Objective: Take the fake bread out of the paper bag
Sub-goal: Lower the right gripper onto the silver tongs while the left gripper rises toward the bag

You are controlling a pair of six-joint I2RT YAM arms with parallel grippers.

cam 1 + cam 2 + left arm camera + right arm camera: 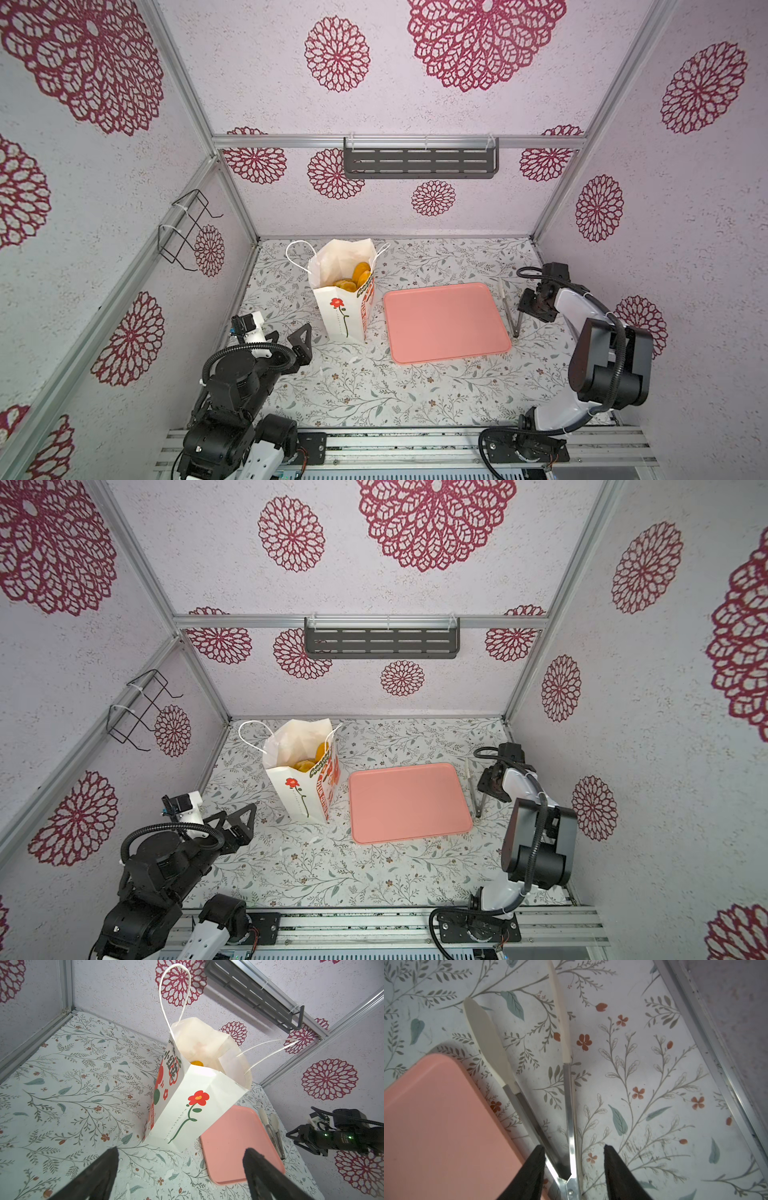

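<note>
- Most of the fake bread (353,276) is hidden inside the paper bag (338,316), just beside the pink tray (444,324).
- The bag's orange writing cannot be read.
- The jaws of the left gripper (180,1149) are held wide apart.
- The jaws of the right gripper (573,1146) are part open above tongs (569,1105) beside the tray.

Only readable text is on the bag (209,1082): the side panel carries big green-and-red Chinese characters that look like 小红花. Orange strip low on that side and tiny print along the flower stem (182,1124) are too small to read.
</note>
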